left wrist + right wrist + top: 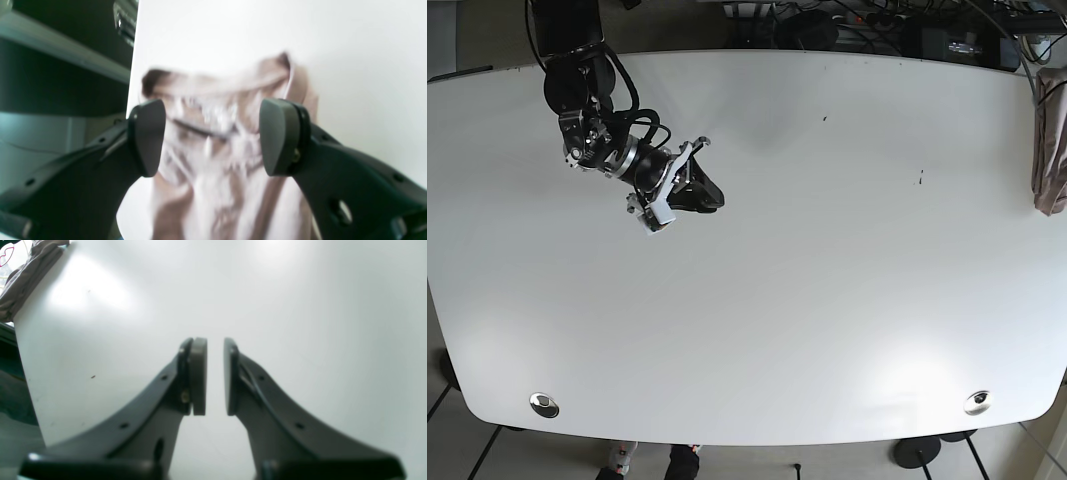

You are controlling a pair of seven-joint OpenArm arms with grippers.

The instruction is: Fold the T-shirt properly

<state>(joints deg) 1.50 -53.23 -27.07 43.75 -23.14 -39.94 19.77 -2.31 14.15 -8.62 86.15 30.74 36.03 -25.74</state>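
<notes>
Item: 1 crumpled mauve-and-white cotton T-shirt (1049,150), bunched at the white desk (827,300) edge. Judged soft, light, limp; grip a hem or shoulder. Left end effector (212,136) wide; right end effector (215,376) narrow, empty.

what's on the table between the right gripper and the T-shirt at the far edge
Nothing: in the base view, only bare white table stretches from the right gripper to the T-shirt.

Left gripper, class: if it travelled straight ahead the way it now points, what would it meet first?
Most likely the T-shirt: the left gripper has open jaws framing the bunched cloth at the white table's edge. The picture is blurred, so depth is uncertain.
</notes>
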